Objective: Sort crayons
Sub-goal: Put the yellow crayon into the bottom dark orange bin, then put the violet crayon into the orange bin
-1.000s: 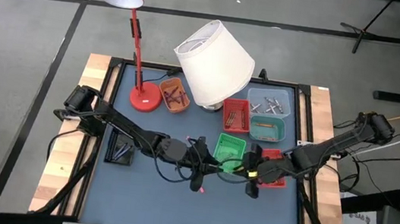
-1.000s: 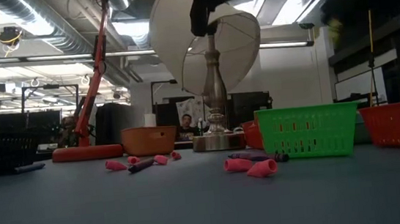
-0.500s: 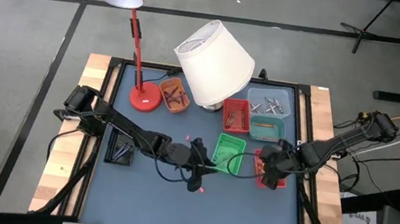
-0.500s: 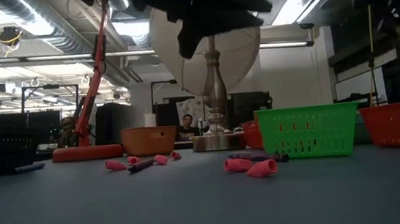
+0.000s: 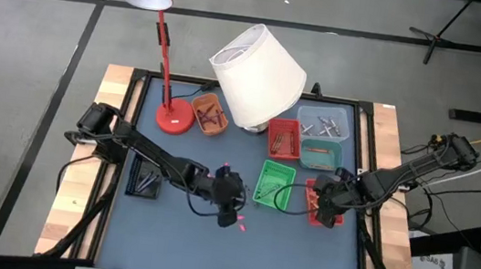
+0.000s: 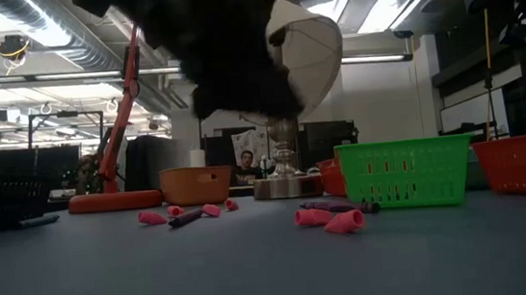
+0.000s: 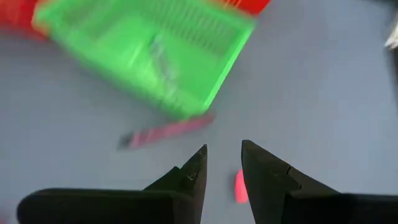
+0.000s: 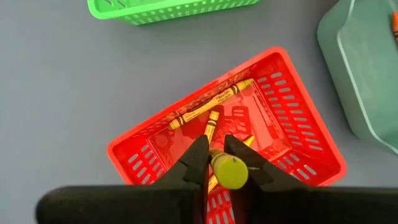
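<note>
My right gripper (image 5: 325,197) is above the small red tray (image 8: 298,134) at the table's right and is shut on a yellow-green crayon (image 8: 227,170). Yellow crayons (image 8: 211,102) lie in that tray. My left gripper (image 5: 231,194) is at the table's middle, just left of the green tray (image 5: 276,183), open and empty. In the left wrist view its fingers (image 7: 222,158) hang over the mat near a pink crayon stub (image 7: 239,185) and a longer pink crayon (image 7: 165,132). More pink stubs (image 6: 333,220) lie flat on the mat. My right gripper pinches the yellow-green crayon between its two fingers (image 8: 198,163), which point down from above. The crayon's round end (image 8: 229,173) faces back toward the wrist camera. The crayon is lifted clear, over the inside of the red tray.
A white lampshade (image 5: 257,74) and a red desk lamp (image 5: 172,115) stand at the back. Trays around them: orange (image 5: 209,114), red (image 5: 283,138), clear (image 5: 324,124), teal (image 5: 321,154), and black (image 5: 143,178) at the left. Bare mat lies along the near edge.
My right gripper has carried the crayon from beside the green tray toward the table's right edge, to above the red tray. My left gripper has come lower and a little toward the table's left, over the pink crayons.
</note>
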Controlling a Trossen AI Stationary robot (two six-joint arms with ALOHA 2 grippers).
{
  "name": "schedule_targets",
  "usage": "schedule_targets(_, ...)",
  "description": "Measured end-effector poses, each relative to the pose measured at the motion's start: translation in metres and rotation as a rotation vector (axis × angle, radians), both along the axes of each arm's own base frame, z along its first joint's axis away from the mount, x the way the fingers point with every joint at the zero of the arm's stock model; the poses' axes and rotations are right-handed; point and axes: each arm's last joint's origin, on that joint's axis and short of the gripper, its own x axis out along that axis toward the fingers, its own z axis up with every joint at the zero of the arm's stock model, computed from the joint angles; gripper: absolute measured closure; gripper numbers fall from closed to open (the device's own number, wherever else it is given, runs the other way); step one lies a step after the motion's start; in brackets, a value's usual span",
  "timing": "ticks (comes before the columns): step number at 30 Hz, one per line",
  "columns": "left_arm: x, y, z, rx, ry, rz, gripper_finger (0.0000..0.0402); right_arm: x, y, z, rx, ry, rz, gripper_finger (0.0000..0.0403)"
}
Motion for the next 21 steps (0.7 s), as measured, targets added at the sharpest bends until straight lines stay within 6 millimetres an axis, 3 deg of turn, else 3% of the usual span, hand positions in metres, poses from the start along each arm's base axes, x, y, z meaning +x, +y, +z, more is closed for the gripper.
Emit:
schedule_targets(12,-0.031,0.009,-0.024,-0.112,0.369,0.282,0.0318,0.000,-0.001,0.000,-0.023,-0.012,-0.005,0.0305)
schedule_targets(21,-0.035,0.010,-0.028,-0.171,0.410,0.402,0.0318,0.003,0.000,0.001,-0.034,-0.050,-0.012,0.0303)
